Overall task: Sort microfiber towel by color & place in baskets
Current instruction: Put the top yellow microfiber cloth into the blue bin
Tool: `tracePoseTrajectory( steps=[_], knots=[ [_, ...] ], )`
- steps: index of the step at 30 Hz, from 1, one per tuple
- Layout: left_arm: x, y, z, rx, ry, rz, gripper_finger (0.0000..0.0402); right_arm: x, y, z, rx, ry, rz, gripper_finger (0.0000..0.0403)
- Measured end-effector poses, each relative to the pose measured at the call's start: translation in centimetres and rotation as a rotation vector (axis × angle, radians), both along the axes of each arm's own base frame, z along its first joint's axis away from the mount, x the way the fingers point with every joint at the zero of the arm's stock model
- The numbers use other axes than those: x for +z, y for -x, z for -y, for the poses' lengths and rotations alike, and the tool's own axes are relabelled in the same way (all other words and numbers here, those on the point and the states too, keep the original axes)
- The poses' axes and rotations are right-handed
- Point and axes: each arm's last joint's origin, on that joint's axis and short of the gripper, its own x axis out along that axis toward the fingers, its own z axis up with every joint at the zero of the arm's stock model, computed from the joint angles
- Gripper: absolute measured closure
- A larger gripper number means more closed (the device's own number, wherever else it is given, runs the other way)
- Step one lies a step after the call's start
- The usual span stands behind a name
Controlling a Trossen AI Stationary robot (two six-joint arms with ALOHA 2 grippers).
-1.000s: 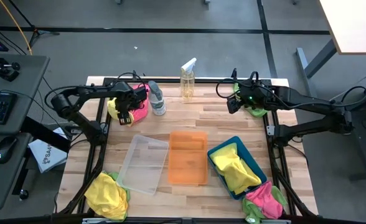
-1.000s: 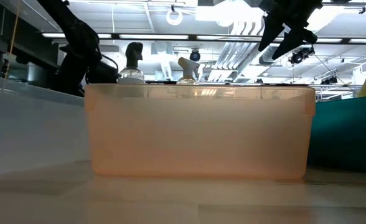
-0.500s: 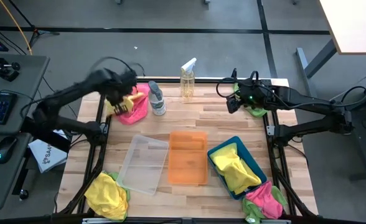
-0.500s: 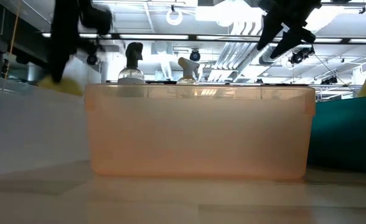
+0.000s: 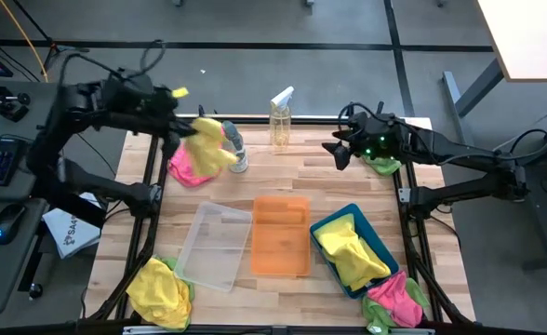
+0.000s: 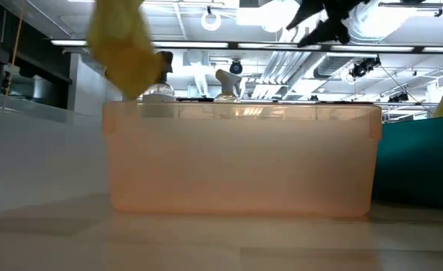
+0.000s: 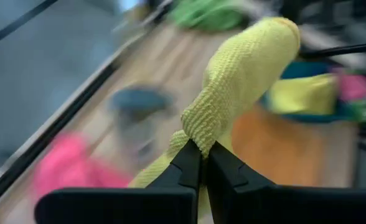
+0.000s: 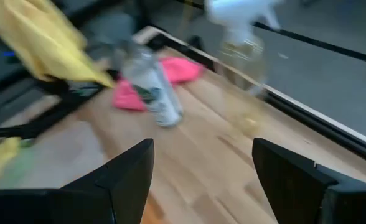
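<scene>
Left tool (image 7: pixel 203 163) pinching yellow towel (image 5: pixel 208 144), which hangs clear below it above the pink one (image 5: pixel 186 167); I'd carry it high past the bottles to the blue basket (image 5: pixel 382 253), holding yellow already; right tool (image 8: pixel 201 180) waits, fingers spread.

Landmark: translucent orange rectangular plastic basket (image 5: pixel 281 235), table centre.
Clear plastic basket (image 5: pixel 214 245) just left of it.
Teal-blue plastic basket (image 5: pixel 379 251) just right, yellow fuzzy towel (image 5: pixel 350 249) inside.
Two spray bottles (image 5: pixel 281 119) behind it at far edge.
Pink fuzzy towel (image 5: pixel 188 166) behind-left.
Green fuzzy towel (image 5: pixel 383 167) behind-right.
</scene>
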Motion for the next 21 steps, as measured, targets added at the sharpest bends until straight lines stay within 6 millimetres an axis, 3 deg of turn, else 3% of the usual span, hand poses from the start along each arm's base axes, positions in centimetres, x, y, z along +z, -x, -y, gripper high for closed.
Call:
tracePoseTrajectory(
  steps=[6,12,17,21],
  knots=[
    [0.5,-7.6,3.0,-0.382,-0.079,0.205,0.0401,1.1,0.2,-0.4,0.119,0.009,0.096,0.0135],
    [-1.0,-15.4,5.4,-0.664,-0.296,0.346,0.0401,3.0,2.8,-1.0,0.123,0.053,0.187,0.0135],
    [-2.6,-20.7,4.7,-0.795,-0.306,0.511,0.0401,4.4,5.6,-1.5,0.08,0.112,0.262,0.0135],
    [-3.6,-23.7,3.3,-0.766,-0.321,0.617,0.0401,5.1,7.4,-1.8,0.043,0.138,0.305,0.0135]
  ],
)
